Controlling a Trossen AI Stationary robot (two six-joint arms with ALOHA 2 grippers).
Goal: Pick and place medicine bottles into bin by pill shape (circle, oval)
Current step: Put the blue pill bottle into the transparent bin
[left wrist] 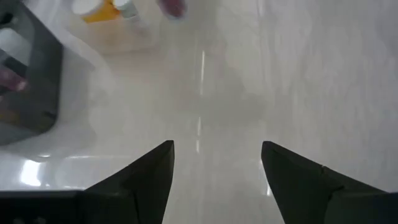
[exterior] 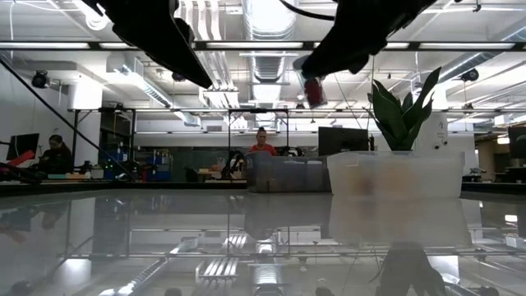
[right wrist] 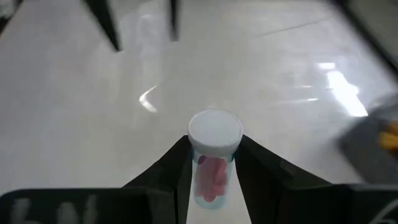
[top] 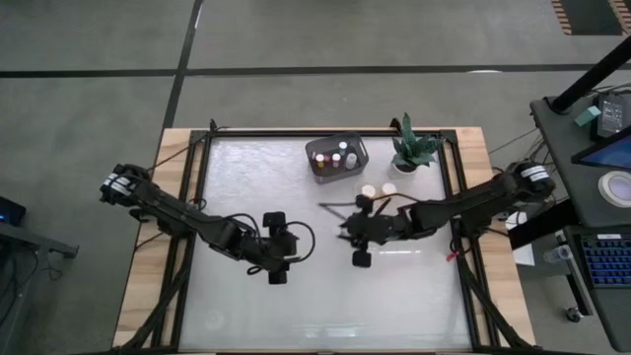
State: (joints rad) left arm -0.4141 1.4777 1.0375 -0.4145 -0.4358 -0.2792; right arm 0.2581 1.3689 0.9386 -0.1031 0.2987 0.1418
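Your right end effector (right wrist: 213,163) grips a bottle (right wrist: 213,155) above the desk (top: 246,177); the left (left wrist: 216,171) hovers wide, empty. Several bottles sit in the bin (top: 336,158), 2 (top: 379,190) remain beside it

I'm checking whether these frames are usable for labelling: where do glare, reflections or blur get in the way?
Low view: the glossy table mirrors the ceiling lights. Left wrist view: bottles at the frame edge are blurred. Right wrist view: the held bottle is sharp, with bright glare streaks on the table beyond.
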